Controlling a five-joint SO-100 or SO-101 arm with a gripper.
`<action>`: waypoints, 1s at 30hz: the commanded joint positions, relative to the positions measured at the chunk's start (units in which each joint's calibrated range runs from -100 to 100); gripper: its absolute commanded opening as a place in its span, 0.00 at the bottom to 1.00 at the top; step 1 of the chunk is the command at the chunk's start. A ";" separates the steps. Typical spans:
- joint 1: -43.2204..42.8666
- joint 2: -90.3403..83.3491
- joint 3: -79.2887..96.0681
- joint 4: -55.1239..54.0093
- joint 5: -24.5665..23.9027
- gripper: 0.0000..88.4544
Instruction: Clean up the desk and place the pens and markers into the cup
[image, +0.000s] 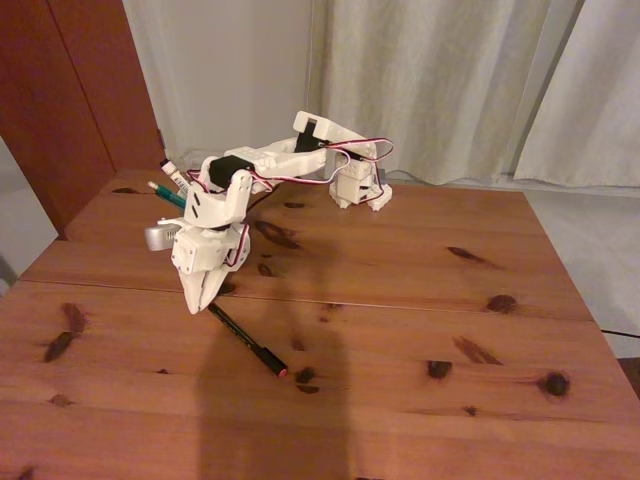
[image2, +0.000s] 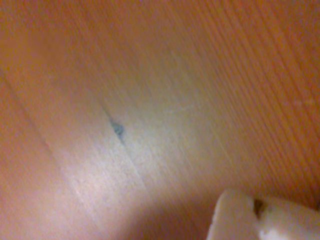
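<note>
Black pen (image: 247, 342) could roll off across the desk (image: 420, 300) because the gripper (image: 203, 303), its fingers looking closed, is only beside its very end

The arm (image: 270, 165) was built of white printed plastic shells, blocky and angular, with black servo bodies showing between the links, one at the joint nearest the curtain and one further along toward the wrist. Thin red, white and dark wires looped loosely along it from its squat white base (image: 358, 185), bowing out in small arcs beside the joints. The gripper (image: 203, 295) was white too, tapering to pale pointed fingers (image: 208, 285), and in the wrist view a rounded cream-white corner of it carried one small dark hole.
</note>
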 joint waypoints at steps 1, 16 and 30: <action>0.09 -0.45 -3.17 -0.78 0.58 0.01; -0.31 -0.28 -3.26 10.74 0.53 0.01; -1.36 3.27 -4.43 10.74 0.58 0.01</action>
